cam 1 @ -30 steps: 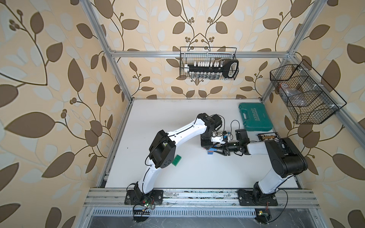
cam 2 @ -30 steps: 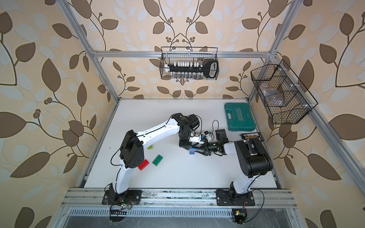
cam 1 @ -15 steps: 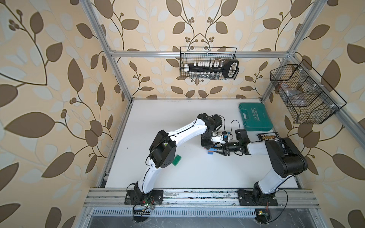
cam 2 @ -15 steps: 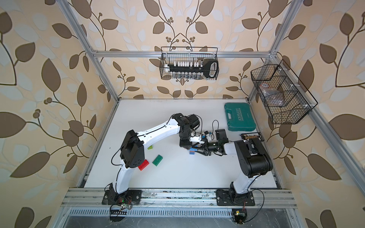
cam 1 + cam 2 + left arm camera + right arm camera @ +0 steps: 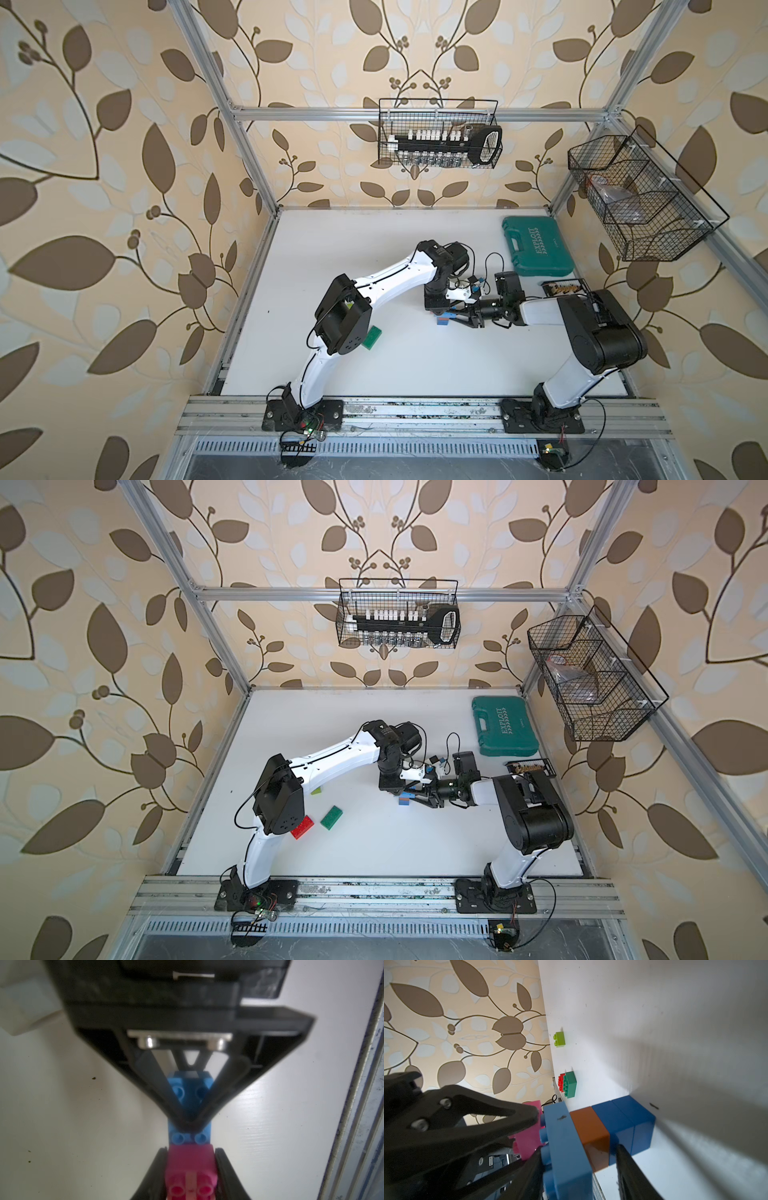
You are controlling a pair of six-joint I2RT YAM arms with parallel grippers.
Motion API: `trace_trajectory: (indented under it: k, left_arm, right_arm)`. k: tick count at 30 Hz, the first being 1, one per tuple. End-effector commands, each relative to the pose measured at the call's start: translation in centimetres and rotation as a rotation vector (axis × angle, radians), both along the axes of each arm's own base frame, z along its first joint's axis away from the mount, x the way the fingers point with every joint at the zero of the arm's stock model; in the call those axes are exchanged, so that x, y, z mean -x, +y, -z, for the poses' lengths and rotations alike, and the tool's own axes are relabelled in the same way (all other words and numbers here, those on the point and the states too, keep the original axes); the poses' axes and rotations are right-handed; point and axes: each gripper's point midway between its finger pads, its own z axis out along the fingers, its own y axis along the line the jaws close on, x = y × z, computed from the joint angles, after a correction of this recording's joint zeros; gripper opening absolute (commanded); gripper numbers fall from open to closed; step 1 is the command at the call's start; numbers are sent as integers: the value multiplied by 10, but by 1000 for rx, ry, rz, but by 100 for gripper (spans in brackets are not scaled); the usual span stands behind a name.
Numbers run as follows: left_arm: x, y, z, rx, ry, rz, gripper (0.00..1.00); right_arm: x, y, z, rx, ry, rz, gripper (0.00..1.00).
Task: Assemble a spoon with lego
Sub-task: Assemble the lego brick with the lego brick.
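Brick stack (image 5: pixel 443 321) centre; loose bricks (image 5: pixel 331 817) left of it; case (image 5: pixel 536 246) behind, right.

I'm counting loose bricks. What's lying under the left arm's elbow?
In a top view, a red brick and a lime brick poke out from under the elbow, each partly covered. The green brick lies clear beside the red one. Anything fully beneath is hidden.

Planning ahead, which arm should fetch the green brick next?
Probably left: the green brick lies nearer its base, and the right end effector is open around the stack; left must first release the pink brick.
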Motion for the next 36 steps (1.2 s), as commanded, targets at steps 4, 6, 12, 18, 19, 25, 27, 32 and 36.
trace_trajectory:
  k: [4, 6, 12, 18, 19, 25, 27, 32, 36]
  left_arm:
    - [17, 6, 20, -59, 68, 24, 0]
    - [17, 6, 23, -65, 73, 23, 0]
    - [27, 5, 31, -65, 132, 30, 0]
    - [34, 12, 45, -121, 184, 33, 0]
    - [32, 13, 47, -137, 172, 23, 0]
    - [10, 25, 42, -206, 26, -6, 0]
    - [7, 19, 29, -163, 3, -12, 0]
    - [2, 8, 6, -84, -34, -8, 0]
    - [10, 1, 10, -42, 17, 10, 0]
  right_arm:
    - [3, -1, 14, 37, 47, 4, 52]
    - [3, -1, 14, 37, 48, 3, 52]
    - [3, -1, 15, 38, 51, 4, 52]
    - [3, -1, 15, 39, 50, 4, 52]
    - [3, -1, 15, 39, 52, 4, 52]
    - [4, -1, 17, 43, 56, 3, 51]
    - [4, -1, 17, 45, 57, 3, 51]
    - [4, -2, 17, 49, 59, 3, 51]
    - [4, -2, 18, 50, 58, 2, 51]
